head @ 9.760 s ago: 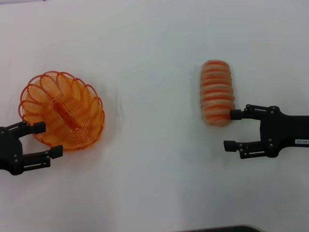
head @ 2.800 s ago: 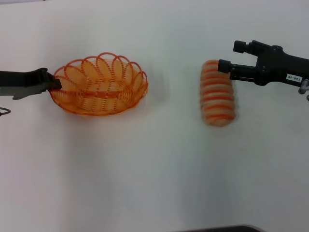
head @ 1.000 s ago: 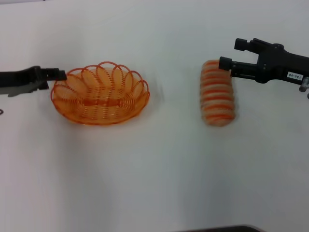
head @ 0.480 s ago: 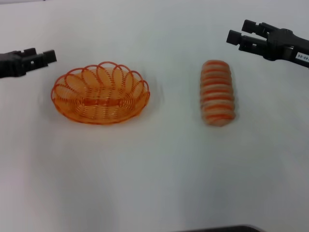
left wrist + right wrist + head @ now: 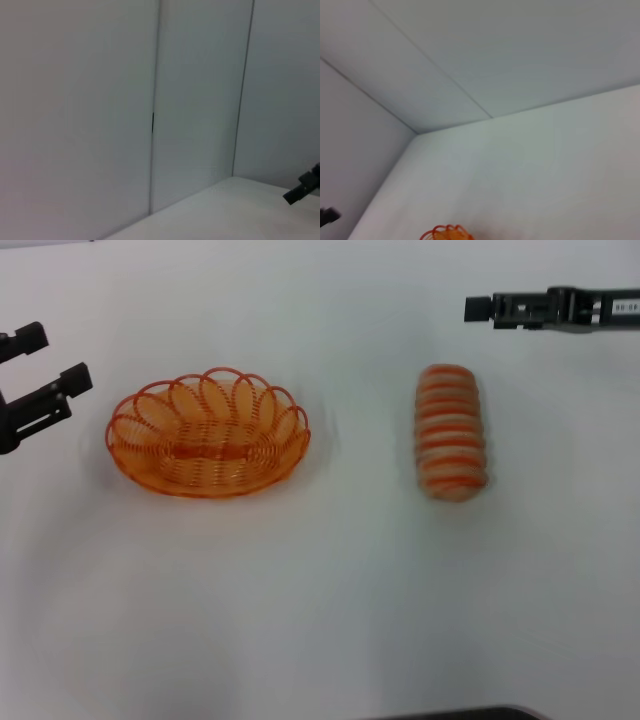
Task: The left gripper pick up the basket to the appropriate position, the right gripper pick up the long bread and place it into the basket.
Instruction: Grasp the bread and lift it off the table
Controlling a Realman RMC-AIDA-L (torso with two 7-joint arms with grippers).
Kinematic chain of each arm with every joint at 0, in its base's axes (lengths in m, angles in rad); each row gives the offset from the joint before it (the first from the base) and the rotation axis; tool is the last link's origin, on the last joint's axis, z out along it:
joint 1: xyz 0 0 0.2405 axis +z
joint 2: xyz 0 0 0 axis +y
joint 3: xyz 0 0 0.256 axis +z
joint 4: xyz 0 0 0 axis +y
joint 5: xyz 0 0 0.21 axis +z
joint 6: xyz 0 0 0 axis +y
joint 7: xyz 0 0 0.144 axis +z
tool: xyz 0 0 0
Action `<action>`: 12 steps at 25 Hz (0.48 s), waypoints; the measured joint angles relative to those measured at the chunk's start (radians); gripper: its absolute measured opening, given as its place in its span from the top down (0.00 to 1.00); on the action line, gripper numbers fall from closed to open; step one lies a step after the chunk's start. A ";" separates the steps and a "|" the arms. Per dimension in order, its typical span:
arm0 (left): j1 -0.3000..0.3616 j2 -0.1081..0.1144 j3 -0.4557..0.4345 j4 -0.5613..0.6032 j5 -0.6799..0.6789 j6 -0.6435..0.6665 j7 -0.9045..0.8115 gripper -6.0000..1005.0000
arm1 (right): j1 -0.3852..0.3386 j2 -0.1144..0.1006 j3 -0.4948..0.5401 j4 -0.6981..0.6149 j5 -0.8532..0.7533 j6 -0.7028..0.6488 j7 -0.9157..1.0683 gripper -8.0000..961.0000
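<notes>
The orange wire basket [image 5: 208,447] stands upright on the white table [image 5: 320,590], left of centre; its rim also shows in the right wrist view [image 5: 445,233]. The striped long bread [image 5: 452,433] lies on the table right of centre, pointing away from me. My left gripper [image 5: 62,357] is open and empty at the far left, apart from the basket's left end. My right gripper [image 5: 478,309], with a white label, hovers at the back right beyond the bread's far end and holds nothing.
Grey wall panels [image 5: 150,100] rise behind the table's far edge. A dark gripper tip shows at the edge of the left wrist view [image 5: 304,189], and another at the edge of the right wrist view [image 5: 328,215].
The left gripper has let go of the basket's left rim and drawn back to the left, open. The right gripper has pulled away from the bread's far end. The basket has been set down flat; the bread lies still.
</notes>
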 joint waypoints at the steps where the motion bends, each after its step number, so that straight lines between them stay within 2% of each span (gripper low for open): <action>1: 0.003 0.000 -0.008 -0.007 -0.005 0.006 0.029 0.30 | 0.012 -0.001 -0.010 -0.033 -0.023 -0.001 0.066 0.03; 7: 0.027 -0.001 -0.045 -0.046 -0.015 0.061 0.254 0.30 | 0.126 -0.029 -0.055 -0.092 -0.211 -0.023 0.337 0.03; 9: 0.036 0.000 -0.048 -0.048 -0.007 0.086 0.281 0.30 | 0.186 -0.025 -0.055 -0.095 -0.334 -0.058 0.411 0.03; 12: 0.051 0.002 -0.050 -0.046 0.021 0.137 0.286 0.30 | 0.229 -0.016 -0.059 -0.096 -0.422 -0.096 0.460 0.03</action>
